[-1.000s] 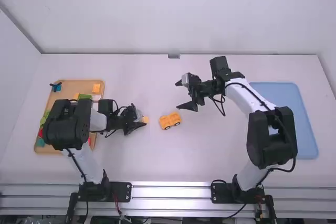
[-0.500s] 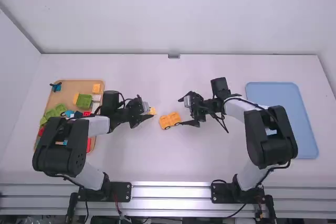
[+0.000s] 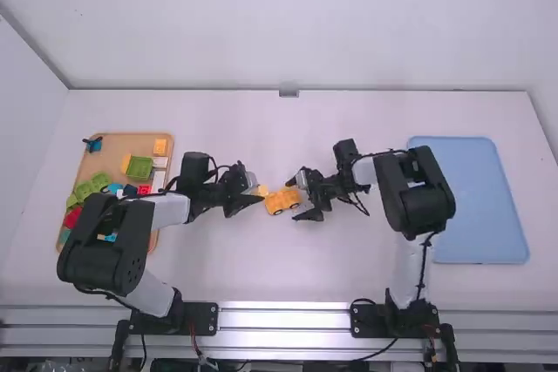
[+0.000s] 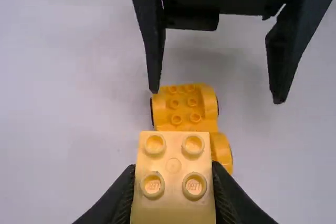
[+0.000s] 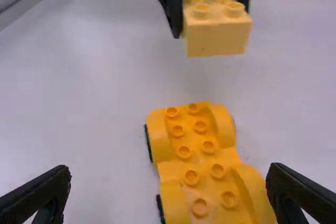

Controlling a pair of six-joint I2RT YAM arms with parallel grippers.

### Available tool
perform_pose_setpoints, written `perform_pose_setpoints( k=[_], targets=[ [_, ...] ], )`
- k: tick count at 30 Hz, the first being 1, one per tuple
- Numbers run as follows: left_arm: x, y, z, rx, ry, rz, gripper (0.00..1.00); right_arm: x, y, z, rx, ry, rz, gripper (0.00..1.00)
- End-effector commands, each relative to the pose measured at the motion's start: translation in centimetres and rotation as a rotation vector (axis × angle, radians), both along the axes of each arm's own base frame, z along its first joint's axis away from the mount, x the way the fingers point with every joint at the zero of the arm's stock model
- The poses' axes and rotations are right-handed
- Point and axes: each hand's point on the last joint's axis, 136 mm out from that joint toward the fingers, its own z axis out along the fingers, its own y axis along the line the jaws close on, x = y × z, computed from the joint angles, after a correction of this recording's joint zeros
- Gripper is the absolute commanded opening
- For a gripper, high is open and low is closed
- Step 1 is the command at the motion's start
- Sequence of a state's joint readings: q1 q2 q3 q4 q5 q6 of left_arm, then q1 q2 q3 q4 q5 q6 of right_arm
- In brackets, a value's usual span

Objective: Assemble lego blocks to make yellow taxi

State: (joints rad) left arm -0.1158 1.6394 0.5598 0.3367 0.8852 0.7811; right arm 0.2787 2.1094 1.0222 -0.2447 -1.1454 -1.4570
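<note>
Left hand (image 4: pixel 173 182): closed on yellow block (image 5: pixel 218 38)
Right hand (image 3: pixel 292 200): wide, empty, chassis's (image 5: pixel 199 156) three o'clock
Chassis: block-mounting step; I should brace it

- The left arm (image 3: pixel 167 208) and right arm (image 3: pixel 408 260) pair smooth white links with bulky, rounded black joint housings (image 3: pixel 103 246).
- Slim black cables (image 3: pixel 425 263) run along both arms and loop loosely near their wrists.
- Dark base plates (image 3: pixel 200 318) carry small bolt heads; a thin red wire (image 3: pixel 193 335) shows by the left one.
- The left gripper (image 3: pixel 259 191) and right gripper (image 3: pixel 292 200) are black, each with two tapering fingers and a pale patch close behind.
- In the right wrist view, its fingers (image 5: pixel 39 196) are wedge-shaped, with a dark, finely textured surface.
</note>
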Motion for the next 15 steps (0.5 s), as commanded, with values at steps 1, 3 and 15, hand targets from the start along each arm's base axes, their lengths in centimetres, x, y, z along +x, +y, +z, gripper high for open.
perform_pose_setpoints(
  k=[1,3,15],
  targets=[
    [-0.2,-0.1,0.9,-0.014,-0.015,-0.005,0.07,0.7,0.8,0.4,0.021,-0.086,0.048,0.99],
    [-0.4,-0.3,0.9,-0.016,-0.014,-0.013,0.07,0.6,1.0,0.1,-0.002,-0.092,0.053,0.99],
    [-0.7,-0.5,0.7,-0.014,-0.002,-0.021,0.06,1.5,2.3,-3.4,-0.107,-0.075,-0.001,0.99]
  ],
)
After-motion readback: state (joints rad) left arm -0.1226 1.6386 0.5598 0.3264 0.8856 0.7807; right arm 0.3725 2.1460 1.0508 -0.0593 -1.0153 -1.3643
